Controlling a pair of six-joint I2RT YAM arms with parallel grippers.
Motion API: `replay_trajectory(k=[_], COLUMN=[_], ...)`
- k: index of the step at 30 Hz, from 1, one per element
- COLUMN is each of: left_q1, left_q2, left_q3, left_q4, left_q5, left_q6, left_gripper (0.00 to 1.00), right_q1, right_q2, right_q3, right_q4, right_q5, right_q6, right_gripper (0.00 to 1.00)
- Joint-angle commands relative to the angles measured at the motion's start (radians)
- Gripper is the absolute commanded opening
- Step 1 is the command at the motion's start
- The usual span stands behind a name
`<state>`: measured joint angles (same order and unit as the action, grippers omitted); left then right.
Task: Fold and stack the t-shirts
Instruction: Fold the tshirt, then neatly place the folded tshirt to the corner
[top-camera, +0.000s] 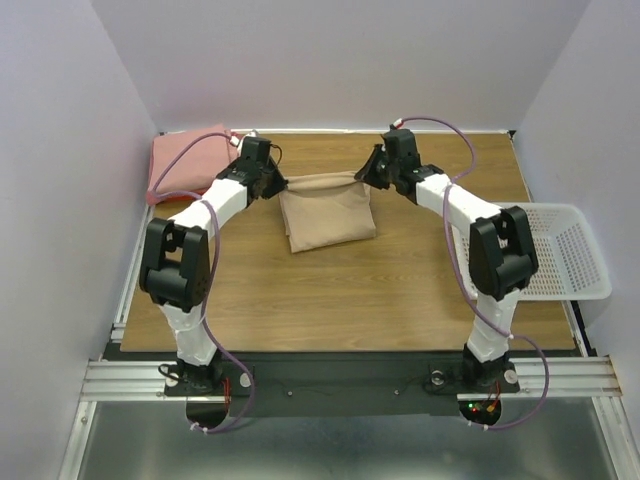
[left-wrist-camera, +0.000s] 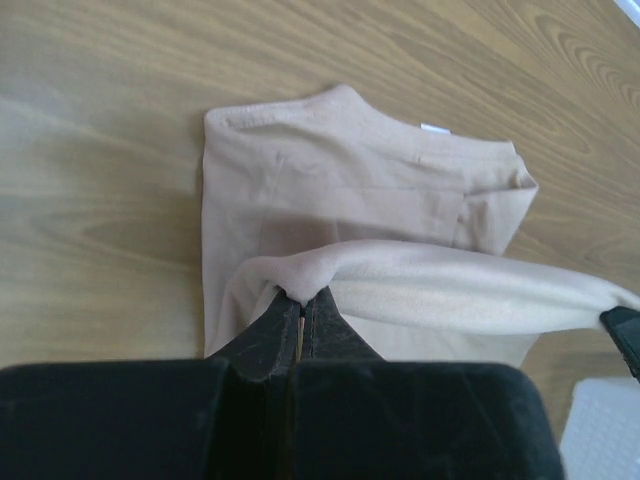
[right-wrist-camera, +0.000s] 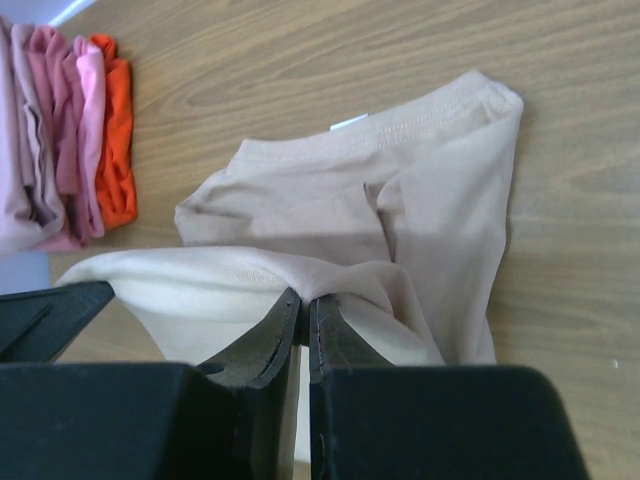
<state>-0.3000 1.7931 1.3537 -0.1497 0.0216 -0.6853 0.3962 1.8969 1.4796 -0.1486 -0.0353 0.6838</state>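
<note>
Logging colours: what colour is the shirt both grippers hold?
The t-shirt is plain tan; the right wrist view shows it best.

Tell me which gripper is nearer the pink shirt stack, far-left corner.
Left. The left gripper is just right of the pink shirt stack, shut on the tan shirt; the right gripper grips the same shirt farther right.

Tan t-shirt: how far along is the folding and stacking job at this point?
Done: folded pink and orange t-shirts are stacked at the far left corner. In hand: the tan t-shirt, partly folded, its raised edge pinched by both arms' shut jaws. Left: finish this fold and add it to the stack.
</note>
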Motion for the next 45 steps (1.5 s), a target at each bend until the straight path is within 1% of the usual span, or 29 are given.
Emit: replay_trajectory(k=[1, 3, 4, 5, 6, 7, 8, 9, 10, 13, 17, 18, 21, 22, 23, 26, 27, 28, 29, 33, 35, 36, 37, 39, 40, 42, 43, 44, 45], left_q1=[0.027, 0.033, 0.041, 0.044, 0.045, 0.048, 0.048, 0.048, 0.048, 0.048, 0.047, 0.047, 0.047, 0.039, 0.036, 0.022, 0.019, 0.019, 0.019, 0.009, -0.010, -0.017, -0.025, -0.045, -0.051, -0.062, -0.074, -0.082, -0.088], left_q2=[0.078, 0.113, 0.147, 0.164, 0.195, 0.209, 0.216, 0.221, 0.219, 0.187, 0.103, 0.082, 0.075, 0.081, 0.089, 0.120, 0.127, 0.147, 0.163, 0.241, 0.261, 0.275, 0.296, 0.310, 0.322, 0.330, 0.339, 0.344, 0.350], left_q3=[0.125, 0.180, 0.200, 0.240, 0.261, 0.281, 0.312, 0.321, 0.329, 0.323, 0.168, 0.098, 0.016, 0.003, -0.005, -0.008, -0.008, -0.005, 0.010, 0.047, 0.074, 0.087, 0.100, 0.131, 0.137, 0.143, 0.147, 0.160, 0.169], left_q4=[-0.034, -0.044, -0.048, -0.054, -0.069, -0.083, -0.093, -0.091, -0.090, -0.090, -0.015, 0.021, 0.051, 0.070, 0.071, 0.084, 0.094, 0.111, 0.111, 0.102, 0.090, 0.081, 0.046, 0.022, 0.012, 0.004, -0.013, -0.039, -0.039], left_q5=[-0.028, -0.046, -0.045, -0.031, -0.026, -0.028, -0.028, -0.028, 0.001, 0.018, 0.032, 0.061, 0.135, 0.136, 0.133, 0.124, 0.138, 0.143, 0.141, 0.153, 0.137, 0.098, 0.072, 0.032, 0.022, 0.015, -0.012, -0.072, -0.095], left_q6=[0.046, 0.047, 0.049, 0.056, 0.062, 0.066, 0.075, 0.081, 0.090, 0.128, 0.150, 0.171, 0.190, 0.199, 0.201, 0.220, 0.228, 0.228, 0.228, 0.239, 0.242, 0.244, 0.242, 0.251, 0.260, 0.271, 0.271, 0.276, 0.277], left_gripper=[0.00, 0.00, 0.14, 0.25, 0.36, 0.55, 0.94, 0.98, 0.98, 0.98, 0.98, 0.98, 0.99, 0.98, 0.98, 0.98, 0.98, 0.98, 0.98, 0.98, 0.98, 0.98, 0.96, 0.85, 0.78, 0.72, 0.65, 0.61, 0.60], right_q1=[-0.046, -0.057, -0.060, -0.063, -0.071, -0.074, -0.076, -0.080, -0.082, -0.082, -0.082, -0.082, -0.080, -0.079, -0.077, -0.066, -0.063, -0.065, -0.063, -0.065, -0.065, -0.063, -0.065, -0.065, -0.065, -0.065, -0.065, -0.065, -0.065], right_q2=[0.101, 0.139, 0.152, 0.183, 0.197, 0.227, 0.240, 0.248, 0.251, 0.206, 0.085, 0.035, -0.056, -0.129, -0.162, -0.320, -0.359, -0.393, -0.465, -0.602, -0.639, -0.671, -0.683, -0.709, -0.734, -0.755, -0.775, -0.782, -0.791], right_q3=[0.116, 0.157, 0.168, 0.197, 0.212, 0.231, 0.272, 0.283, 0.291, 0.249, 0.096, 0.064, -0.091, -0.140, -0.222, -0.349, -0.426, -0.459, -0.494, -0.635, -0.666, -0.680, -0.694, -0.728, -0.751, -0.772, -0.786, -0.804, -0.814], right_q4=[0.049, 0.047, 0.049, 0.047, 0.047, 0.047, 0.046, 0.046, 0.044, 0.044, 0.046, 0.046, 0.047, 0.049, 0.053, 0.067, 0.070, 0.070, 0.070, 0.069, 0.067, 0.067, 0.066, 0.061, 0.060, 0.058, 0.052, 0.043, 0.031], right_q5=[-0.015, -0.017, -0.008, -0.003, -0.009, -0.040, -0.055, -0.072, -0.092, -0.110, -0.169, -0.175, -0.210, -0.222, -0.244, -0.265, -0.267, -0.259, -0.258, -0.252, -0.244, -0.242, -0.245, -0.255, -0.262, -0.262, -0.259, -0.244, -0.236], right_q6=[-0.013, -0.010, -0.003, 0.002, 0.006, -0.001, -0.012, -0.021, -0.030, -0.043, -0.070, -0.084, -0.099, -0.101, -0.102, -0.104, -0.105, -0.101, -0.098, -0.084, -0.072, -0.067, -0.061, -0.055, -0.050, -0.047, -0.050, -0.053, -0.055], right_gripper=[0.02, 0.02, 0.04, 0.09, 0.16, 0.50, 0.67, 0.93, 1.00, 1.00, 1.00, 1.00, 1.00, 1.00, 1.00, 1.00, 1.00, 1.00, 1.00, 1.00, 1.00, 1.00, 1.00, 1.00, 1.00, 1.00, 1.00, 1.00, 1.00])
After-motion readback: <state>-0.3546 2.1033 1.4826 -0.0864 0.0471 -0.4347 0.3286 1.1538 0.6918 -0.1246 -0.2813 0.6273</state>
